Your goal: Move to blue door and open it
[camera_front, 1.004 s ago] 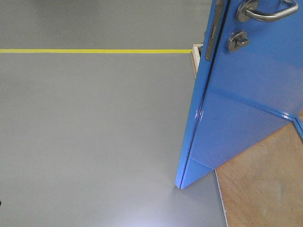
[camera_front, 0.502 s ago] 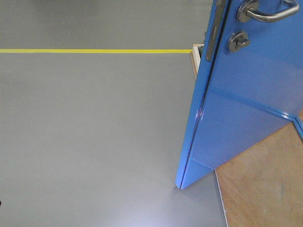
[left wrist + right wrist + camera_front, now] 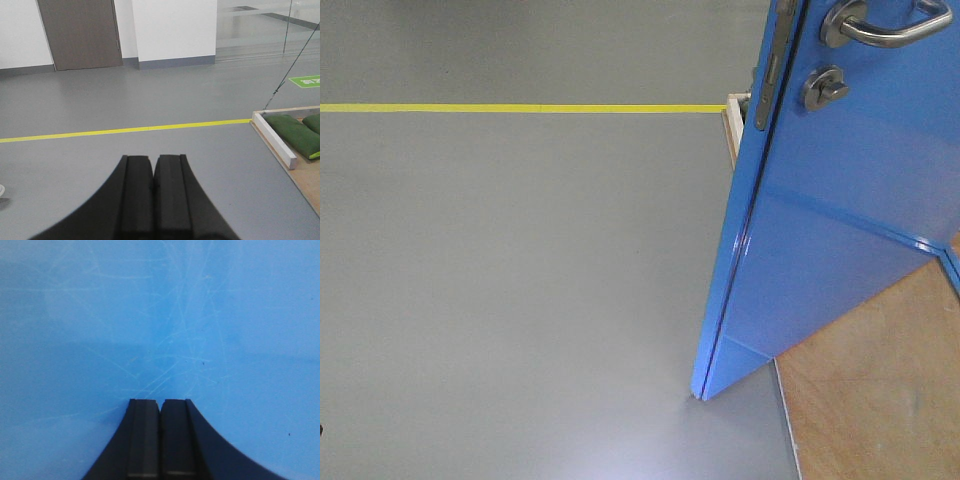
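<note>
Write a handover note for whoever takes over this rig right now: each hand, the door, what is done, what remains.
Left hand: shut, empty, facing the grey floor and yellow line.
Right hand: shut, empty, pointed at the blue door from very close; contact unclear.
Door: in the front view it stands angled out over the floor, edge toward the camera; no hand on the lever handle.
Done: the robot is at the door, which looks partly open.
Left: probably push it wider.

Grey floor (image 3: 520, 280) with yellow tape line (image 3: 520, 107)
</note>
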Tool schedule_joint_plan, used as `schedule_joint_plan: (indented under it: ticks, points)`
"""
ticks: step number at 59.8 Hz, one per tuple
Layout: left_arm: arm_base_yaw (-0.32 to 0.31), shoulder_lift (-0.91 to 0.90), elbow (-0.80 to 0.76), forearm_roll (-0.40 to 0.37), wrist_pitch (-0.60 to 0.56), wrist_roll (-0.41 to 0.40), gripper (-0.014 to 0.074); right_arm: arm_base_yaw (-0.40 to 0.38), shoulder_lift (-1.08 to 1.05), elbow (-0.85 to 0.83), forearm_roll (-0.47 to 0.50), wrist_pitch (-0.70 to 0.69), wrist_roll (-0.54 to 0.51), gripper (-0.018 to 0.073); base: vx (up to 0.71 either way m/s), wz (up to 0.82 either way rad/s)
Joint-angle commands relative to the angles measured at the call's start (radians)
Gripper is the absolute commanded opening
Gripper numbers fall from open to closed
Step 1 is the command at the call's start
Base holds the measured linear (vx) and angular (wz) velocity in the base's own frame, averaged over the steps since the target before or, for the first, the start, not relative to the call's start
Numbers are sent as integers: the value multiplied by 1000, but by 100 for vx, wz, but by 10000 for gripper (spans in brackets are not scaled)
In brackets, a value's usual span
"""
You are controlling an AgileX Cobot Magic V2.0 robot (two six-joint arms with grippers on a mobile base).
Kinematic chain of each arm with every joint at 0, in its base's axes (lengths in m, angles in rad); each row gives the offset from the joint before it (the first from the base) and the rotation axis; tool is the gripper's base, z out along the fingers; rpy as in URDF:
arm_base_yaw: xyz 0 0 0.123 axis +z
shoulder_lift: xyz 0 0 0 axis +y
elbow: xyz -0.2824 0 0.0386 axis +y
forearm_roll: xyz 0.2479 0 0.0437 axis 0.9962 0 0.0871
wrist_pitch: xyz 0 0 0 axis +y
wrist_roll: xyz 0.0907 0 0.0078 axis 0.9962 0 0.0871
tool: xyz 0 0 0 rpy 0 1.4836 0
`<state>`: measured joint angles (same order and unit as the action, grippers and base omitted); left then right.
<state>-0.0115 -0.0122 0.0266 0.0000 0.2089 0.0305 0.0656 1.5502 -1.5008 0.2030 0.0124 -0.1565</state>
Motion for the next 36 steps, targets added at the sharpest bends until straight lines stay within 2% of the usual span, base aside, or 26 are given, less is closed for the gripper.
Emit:
schedule_joint_plan:
  ticks: [1, 36]
  points:
    - [-8, -14, 6, 0, -84, -3, 70, 0, -36, -31, -3, -83, -5, -8, 0, 0]
    - [-8, -14, 6, 0, -84, -3, 70, 0, -36, -31, -3, -83, -5, -8, 5, 2]
